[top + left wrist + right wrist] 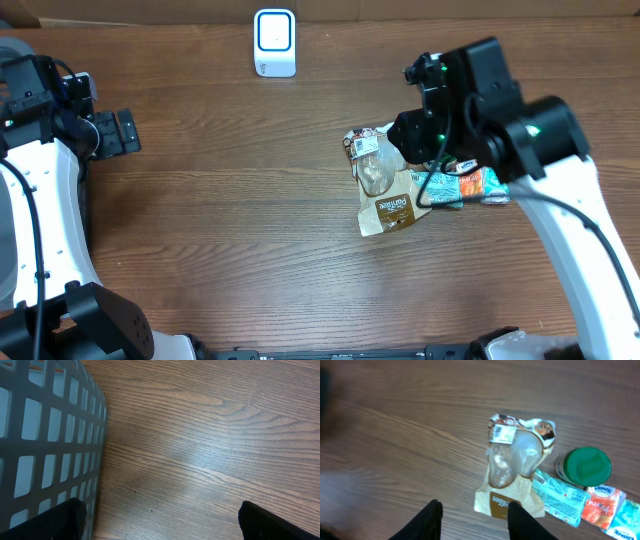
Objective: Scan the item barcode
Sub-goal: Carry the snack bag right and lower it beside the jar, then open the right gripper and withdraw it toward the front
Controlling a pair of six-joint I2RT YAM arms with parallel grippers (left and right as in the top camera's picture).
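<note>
Near brown pouch (512, 467), Kleenex pack (601, 504).

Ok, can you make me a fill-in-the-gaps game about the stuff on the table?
1. The scanner is mostly ___.
2. The jar has a ___ lid.
3. The left gripper, beside the grey basket, holds ___.
Missing words: white; green; nothing.
</note>
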